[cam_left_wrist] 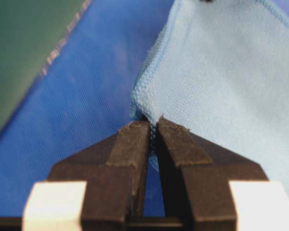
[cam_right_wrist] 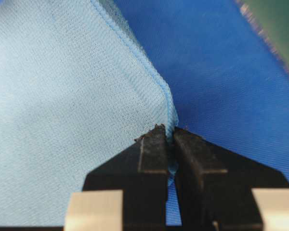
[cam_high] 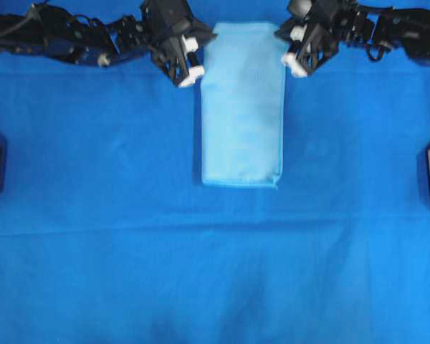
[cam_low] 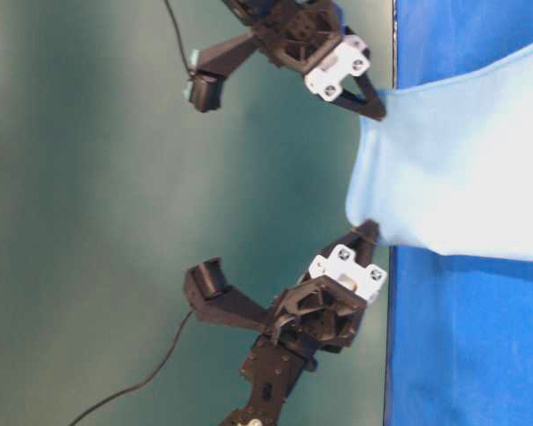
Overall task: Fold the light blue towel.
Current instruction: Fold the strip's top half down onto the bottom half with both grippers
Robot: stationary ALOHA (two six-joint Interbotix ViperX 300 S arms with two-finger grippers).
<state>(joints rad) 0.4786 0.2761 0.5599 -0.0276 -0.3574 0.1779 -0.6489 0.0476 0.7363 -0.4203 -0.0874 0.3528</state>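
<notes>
- The left gripper (cam_high: 188, 72) and right gripper (cam_high: 295, 63) reach in from either side at the far edge of the deep blue cloth (cam_high: 93, 215), each angled inward toward a far corner of the light blue towel (cam_high: 242, 107).
- The towel lies as a narrow folded strip down the middle of the far half of the cloth, its near edge short of the centre crease.
- The left wrist view shows the fingertips (cam_left_wrist: 135, 139) pinched tight on the towel's hemmed corner; the right wrist view shows the same clamp on the other corner's stitched hem.
- Only the table-level view shows both pinched corners lifted clear of the cloth, the towel (cam_low: 462, 169) draped between them.
</notes>
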